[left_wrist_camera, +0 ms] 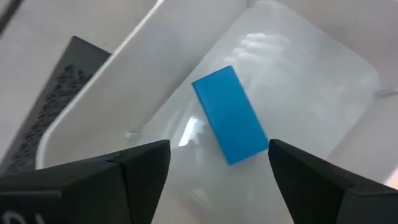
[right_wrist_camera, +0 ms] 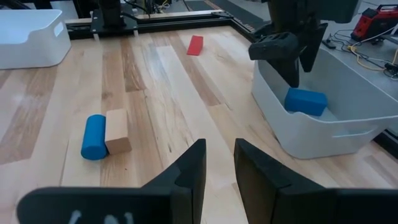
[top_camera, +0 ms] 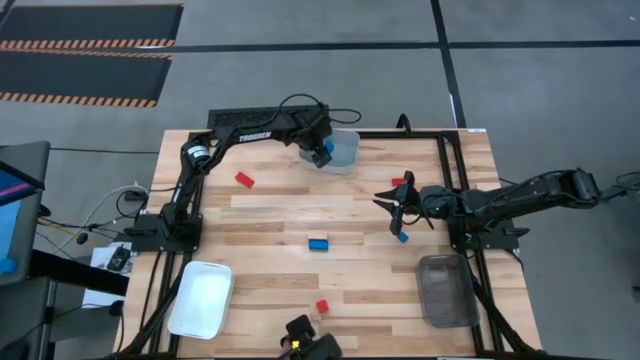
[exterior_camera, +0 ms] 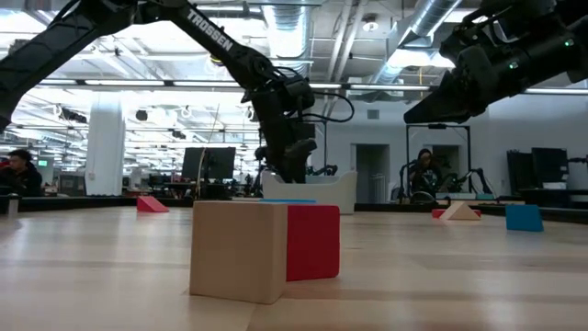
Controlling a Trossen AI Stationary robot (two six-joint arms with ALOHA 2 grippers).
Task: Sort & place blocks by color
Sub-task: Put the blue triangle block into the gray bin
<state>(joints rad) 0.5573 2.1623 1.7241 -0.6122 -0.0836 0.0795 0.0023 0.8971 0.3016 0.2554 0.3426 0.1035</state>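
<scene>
My left gripper [top_camera: 322, 153] [left_wrist_camera: 219, 168] hangs open over the clear bin [top_camera: 345, 150] at the table's far edge. One blue block [left_wrist_camera: 230, 115] [right_wrist_camera: 305, 101] lies flat on the bin's floor, below the fingers and apart from them. My right gripper [top_camera: 385, 200] [right_wrist_camera: 219, 165] hovers right of the table's middle, its fingers only narrowly apart and holding nothing. On the wood lie a red wedge [top_camera: 245, 180] [right_wrist_camera: 195, 45], a blue cylinder [top_camera: 318, 243] [right_wrist_camera: 93, 137] beside a tan block [right_wrist_camera: 117, 130], a blue block [top_camera: 402, 237], a red piece [top_camera: 400, 181], and a red block [top_camera: 322, 306] [exterior_camera: 312, 241] against a tan block [exterior_camera: 237, 248].
A white bin [top_camera: 200, 298] stands at the near left corner and a grey bin [top_camera: 445, 290] at the near right. A black frame [top_camera: 440, 160] runs around the table's sides and far edge. Bare wood lies between the scattered blocks. People sit in the room beyond [exterior_camera: 18, 170].
</scene>
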